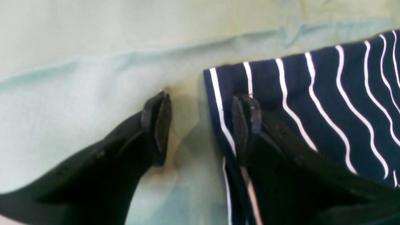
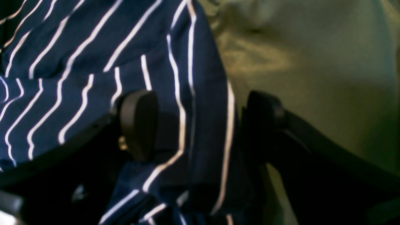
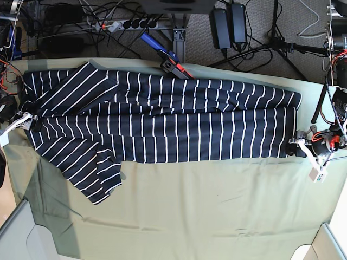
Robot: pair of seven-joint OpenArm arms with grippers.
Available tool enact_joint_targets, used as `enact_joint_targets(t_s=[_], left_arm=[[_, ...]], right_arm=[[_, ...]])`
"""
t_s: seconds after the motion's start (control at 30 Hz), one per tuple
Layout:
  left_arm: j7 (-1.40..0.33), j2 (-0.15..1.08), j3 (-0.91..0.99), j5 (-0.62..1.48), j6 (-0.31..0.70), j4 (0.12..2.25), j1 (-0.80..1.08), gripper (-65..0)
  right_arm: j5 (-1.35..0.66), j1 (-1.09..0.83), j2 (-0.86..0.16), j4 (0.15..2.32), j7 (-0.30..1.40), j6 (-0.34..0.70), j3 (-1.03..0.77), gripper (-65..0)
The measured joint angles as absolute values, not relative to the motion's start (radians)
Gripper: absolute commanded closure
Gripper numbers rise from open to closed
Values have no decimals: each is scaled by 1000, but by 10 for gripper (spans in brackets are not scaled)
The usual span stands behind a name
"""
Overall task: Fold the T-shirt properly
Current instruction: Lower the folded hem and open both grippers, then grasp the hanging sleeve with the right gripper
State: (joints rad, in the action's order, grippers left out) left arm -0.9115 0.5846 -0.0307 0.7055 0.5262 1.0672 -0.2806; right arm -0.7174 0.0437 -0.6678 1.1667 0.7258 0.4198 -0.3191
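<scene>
The navy white-striped T-shirt lies spread across the far half of the pale green cloth, one sleeve angled toward the front left. My left gripper is open at the shirt's right end: one finger hangs over the green cloth, the other over the shirt's corner. In the base view it sits at the right edge. My right gripper is open, with a fold of shirt fabric between its fingers, at the shirt's left end.
A blue and red tool lies at the table's back edge, touching the shirt. A power strip, adapters and cables lie on the floor behind. Grey panels stand at both front corners.
</scene>
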Motion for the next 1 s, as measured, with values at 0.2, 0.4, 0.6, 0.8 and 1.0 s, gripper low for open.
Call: enact_joint_targets(t_s=[0.2, 0.4, 0.6, 0.8, 1.0], left_arm=[[-960, 582, -31, 724, 520, 1086, -280, -344], [-1003, 579, -31, 788, 532, 1124, -281, -344], [-1013, 579, -31, 783, 532, 1124, -277, -344], [-1013, 579, -31, 784, 532, 1124, -277, -344], [-1015, 579, -31, 814, 551, 1124, -277, -344]], right_arm=[[-730, 44, -674, 1167, 726, 420, -320, -439], [-744, 48, -675, 1167, 727, 420, -320, -439], [-760, 145, -675, 1168, 767, 420, -322, -439], [-746, 259, -673, 1169, 794, 421, -324, -439], [-654, 386, -628, 1141, 770, 412, -315, -439]])
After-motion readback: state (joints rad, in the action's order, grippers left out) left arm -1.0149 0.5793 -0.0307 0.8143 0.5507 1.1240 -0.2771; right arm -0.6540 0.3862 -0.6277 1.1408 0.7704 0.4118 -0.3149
